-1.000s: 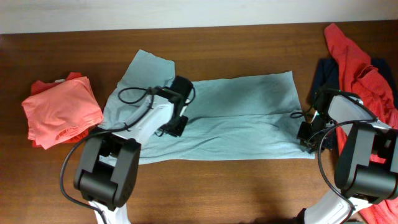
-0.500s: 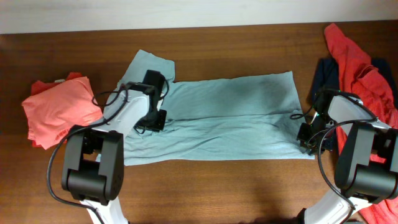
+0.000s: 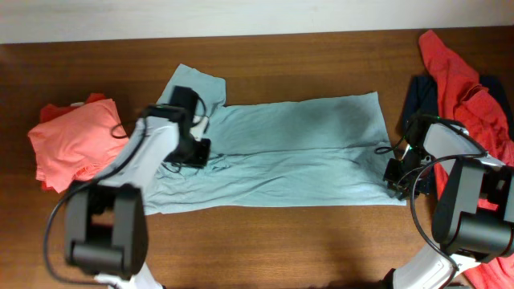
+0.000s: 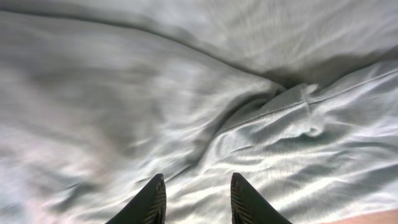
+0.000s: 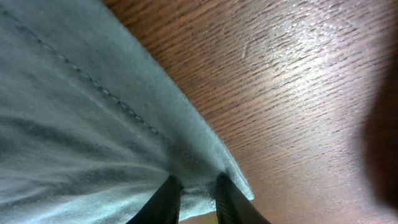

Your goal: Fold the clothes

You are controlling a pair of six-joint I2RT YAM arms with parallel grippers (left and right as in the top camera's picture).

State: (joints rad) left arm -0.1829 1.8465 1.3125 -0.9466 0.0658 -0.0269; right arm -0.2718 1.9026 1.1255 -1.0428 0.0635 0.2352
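Observation:
The clothes' pale grey-blue T-shirt (image 3: 305,152) lies spread flat across the middle of the wooden table, sleeve end to the left. My left gripper (image 3: 195,154) hovers over its left part, by the sleeve. In the left wrist view that gripper (image 4: 196,190) is open, with wrinkled shirt fabric (image 4: 186,93) below and nothing between the fingers. My right gripper (image 3: 393,175) sits at the shirt's lower right corner. In the right wrist view it (image 5: 196,193) is part open at the hemmed corner of the shirt (image 5: 74,124).
A folded coral-red tee (image 3: 76,144) lies at the left of the table. At the far right is a loose pile of coral-red clothes (image 3: 466,88) over a navy piece (image 3: 418,96), close behind my right arm. Bare wood (image 5: 298,93) borders the shirt's lower right corner.
My left gripper has shifted a little left over the left part of the T-shirt. The right gripper has stayed put on the corner.

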